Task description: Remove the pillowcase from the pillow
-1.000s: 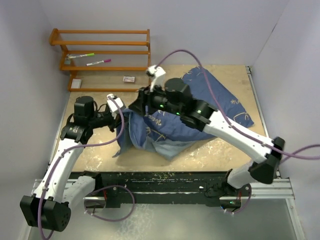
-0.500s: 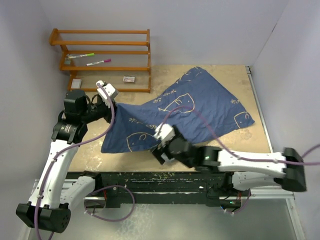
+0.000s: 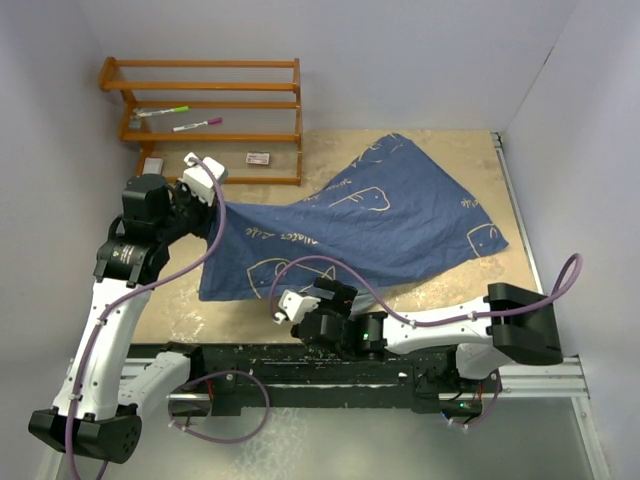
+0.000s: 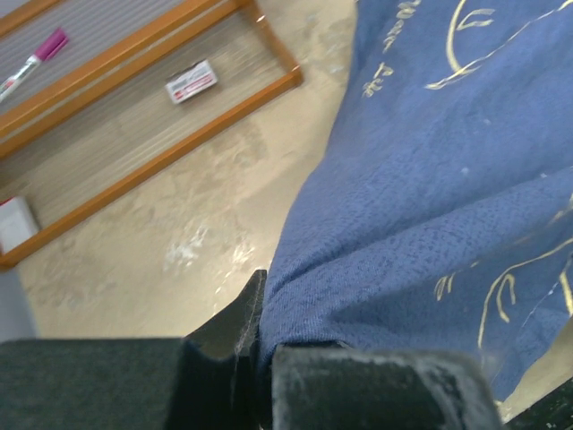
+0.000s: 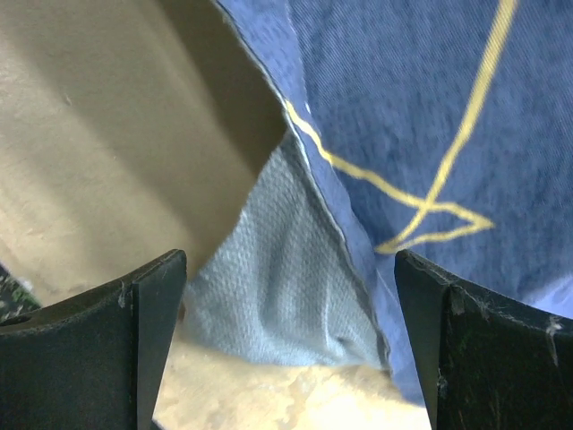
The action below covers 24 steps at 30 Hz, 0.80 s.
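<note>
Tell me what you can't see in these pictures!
- Pillow: in no view. The spread pillowcase may cover it; cannot tell.
- Left pincer tips: left wrist view, buried in the cloth fold.
- Card on the rack: print too small in both views.

Pillowcase (image 3: 390, 225): matt woven cloth. Rack (image 3: 200, 105): glossy wood.

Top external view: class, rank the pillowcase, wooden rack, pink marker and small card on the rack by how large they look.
1. pillowcase
2. wooden rack
3. pink marker and small card: too alike to rank; the marker is longer, the card wider.
</note>
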Motion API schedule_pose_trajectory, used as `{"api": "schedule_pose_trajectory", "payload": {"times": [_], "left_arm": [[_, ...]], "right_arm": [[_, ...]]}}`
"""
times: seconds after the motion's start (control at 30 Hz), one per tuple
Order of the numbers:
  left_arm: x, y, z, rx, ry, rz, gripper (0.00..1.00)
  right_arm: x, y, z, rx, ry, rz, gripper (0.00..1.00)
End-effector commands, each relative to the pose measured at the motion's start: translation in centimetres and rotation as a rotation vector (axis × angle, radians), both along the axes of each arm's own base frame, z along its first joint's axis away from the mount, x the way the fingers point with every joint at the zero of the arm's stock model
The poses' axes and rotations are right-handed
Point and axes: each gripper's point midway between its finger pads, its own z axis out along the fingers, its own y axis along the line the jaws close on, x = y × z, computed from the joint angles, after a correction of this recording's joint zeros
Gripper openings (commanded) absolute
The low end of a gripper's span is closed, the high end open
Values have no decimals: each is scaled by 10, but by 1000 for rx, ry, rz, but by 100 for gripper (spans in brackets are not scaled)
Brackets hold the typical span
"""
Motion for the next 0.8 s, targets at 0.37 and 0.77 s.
{"api": "schedule_pose_trajectory", "payload": {"times": [0.37, 0.77], "left_arm": [[12, 97, 106, 160, -266, 335, 0], [0, 62, 33, 94, -54, 143, 0]], "right_arm": [[21, 24, 28, -97, -179, 121, 100], [62, 50, -21, -211, -161, 173, 98]]}}
